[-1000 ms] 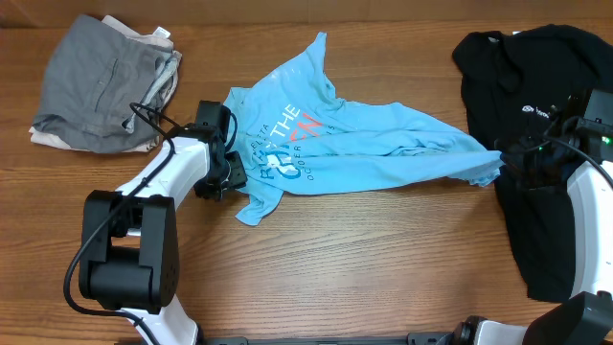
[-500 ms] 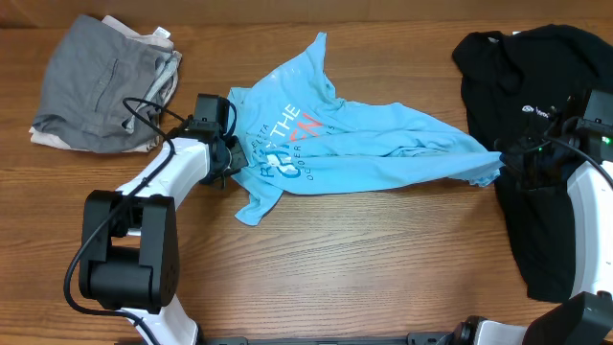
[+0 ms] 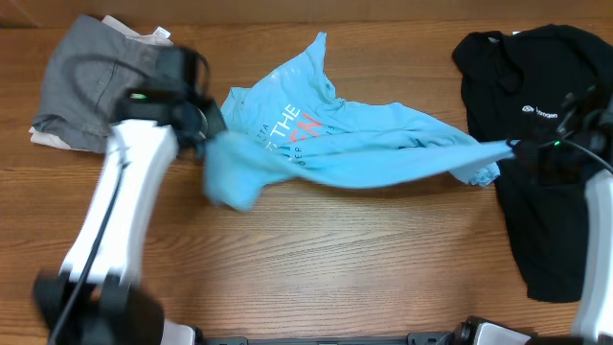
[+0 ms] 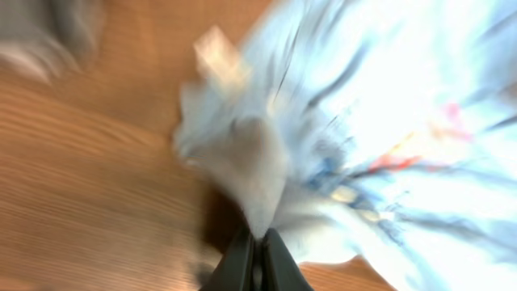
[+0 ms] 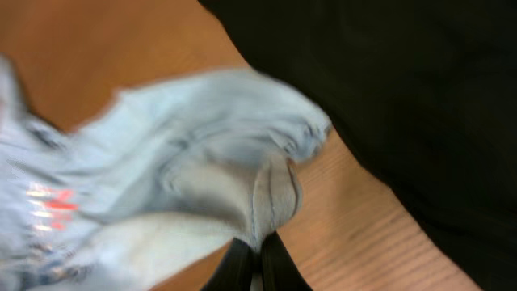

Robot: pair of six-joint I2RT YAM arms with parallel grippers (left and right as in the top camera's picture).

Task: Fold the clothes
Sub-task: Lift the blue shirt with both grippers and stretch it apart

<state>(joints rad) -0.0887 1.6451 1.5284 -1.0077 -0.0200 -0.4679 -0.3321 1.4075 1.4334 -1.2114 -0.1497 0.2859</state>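
We have the light blue T-shirt (image 3: 374, 158) stretched across the middle of the tabletop (image 3: 335, 278). The left tool (image 4: 257, 239) is clenched on a pinch of cloth at one end, the right tool (image 5: 257, 242) on the other, beside the black garment (image 3: 536, 172). Either pinch could slip under tension (both look shallow). Motion blur hides which edges we hold.
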